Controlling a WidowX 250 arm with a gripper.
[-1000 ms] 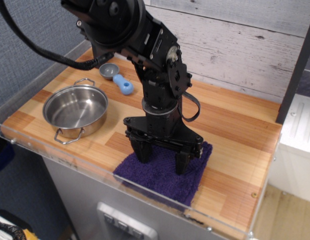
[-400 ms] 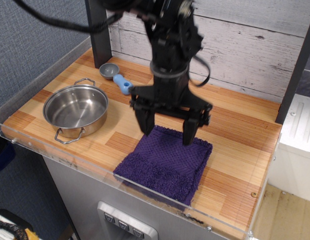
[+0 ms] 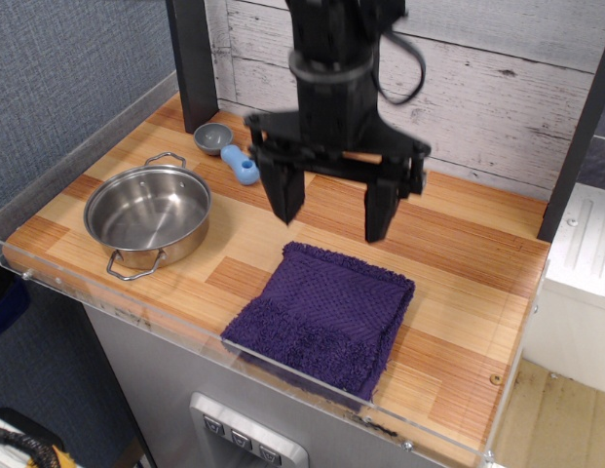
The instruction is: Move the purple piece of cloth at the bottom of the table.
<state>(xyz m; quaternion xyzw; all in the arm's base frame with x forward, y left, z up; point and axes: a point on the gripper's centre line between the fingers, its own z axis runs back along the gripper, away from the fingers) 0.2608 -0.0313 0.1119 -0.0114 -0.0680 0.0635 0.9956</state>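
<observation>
The purple piece of cloth [image 3: 326,316] lies flat and folded on the table [image 3: 458,273], at its near edge, with its front corner against the clear acrylic rim. My gripper [image 3: 333,226] hangs above the cloth's far edge, clear of it. Its two black fingers [image 3: 284,193] point down, stand wide apart and hold nothing.
A steel pot [image 3: 146,214] with two handles stands at the left of the table. A blue-handled scoop [image 3: 229,149] lies behind it, near a black post [image 3: 192,58]. A white plank wall runs along the back. A clear acrylic rim [image 3: 185,327] borders the table's edges.
My gripper has risen straight up, from fingers pressed on the cloth to well above it. The cloth stays flat at the near edge.
</observation>
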